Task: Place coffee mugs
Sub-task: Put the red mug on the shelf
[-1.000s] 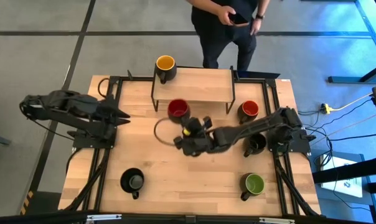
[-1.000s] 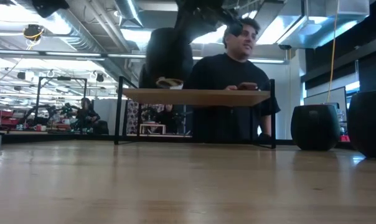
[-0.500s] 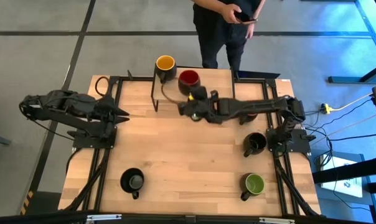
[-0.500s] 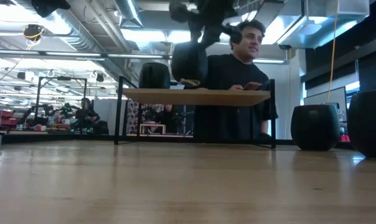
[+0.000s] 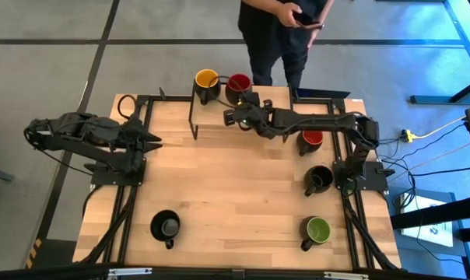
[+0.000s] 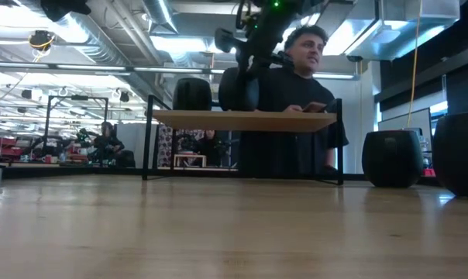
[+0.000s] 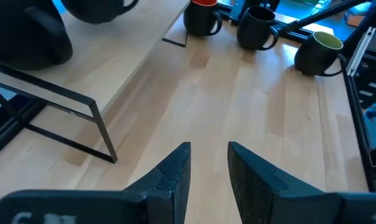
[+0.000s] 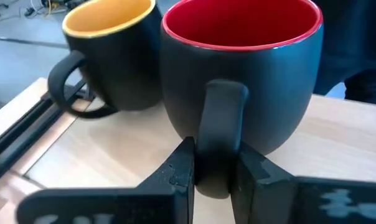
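**Red mug in my right hand, over the shelf**

My right hand [image 8: 211, 171] is clamped on the handle of the red-lined mug [image 8: 241, 74]; the handle sits pinched between my two fingers, mug body straight ahead of them. The yellow-lined mug [image 8: 110, 53] stands just beside it, on the wooden shelf [image 5: 266, 97] at the worktop's [image 5: 235, 202] far edge.

High view: my right arm reaches across to the shelf's middle. My left hand [image 5: 153, 141] waits over the left side of the worktop, fingers [image 7: 175, 177] apart, holding nothing. Orange-red mug [image 5: 311, 140], black mug [image 5: 318, 179], green mug [image 5: 317, 230] sit down the right side; another black mug [image 5: 166, 227] sits front left.

Low view only: whether the red mug touches the shelf top, I cannot tell. A person [image 6: 296, 85] stands behind the shelf.
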`<state>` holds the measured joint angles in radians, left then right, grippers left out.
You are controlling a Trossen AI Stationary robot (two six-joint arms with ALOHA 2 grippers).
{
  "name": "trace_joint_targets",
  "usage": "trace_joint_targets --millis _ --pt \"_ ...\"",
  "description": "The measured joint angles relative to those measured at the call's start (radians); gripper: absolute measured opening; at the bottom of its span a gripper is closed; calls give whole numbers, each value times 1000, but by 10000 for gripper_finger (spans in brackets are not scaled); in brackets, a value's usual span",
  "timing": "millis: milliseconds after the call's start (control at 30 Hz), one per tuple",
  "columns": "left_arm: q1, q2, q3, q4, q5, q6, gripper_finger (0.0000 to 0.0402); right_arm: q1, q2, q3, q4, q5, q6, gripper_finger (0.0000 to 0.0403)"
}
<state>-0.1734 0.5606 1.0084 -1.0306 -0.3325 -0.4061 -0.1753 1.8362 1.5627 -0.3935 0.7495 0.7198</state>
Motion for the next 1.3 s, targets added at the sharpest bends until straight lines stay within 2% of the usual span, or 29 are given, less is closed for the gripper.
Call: trace_joint_targets --millis 167,367,633,1133,1300 --pt "0 0 0 1 -1 0 101 -12 28 0 67 -9 -38 46" --pt "0 0 0 8 -24 0 101 -8 62 0 124 58 -44 46" --pt "0 0 0 15 -33 -1 101 -9 94 0 227 71 -63 46" --pt "0 0 0 15 -45 -2 101 -9 131 2 253 89 -77 46" --pt "0 0 0 15 -46 -2 101 -13 142 1 288 84 -99 65"
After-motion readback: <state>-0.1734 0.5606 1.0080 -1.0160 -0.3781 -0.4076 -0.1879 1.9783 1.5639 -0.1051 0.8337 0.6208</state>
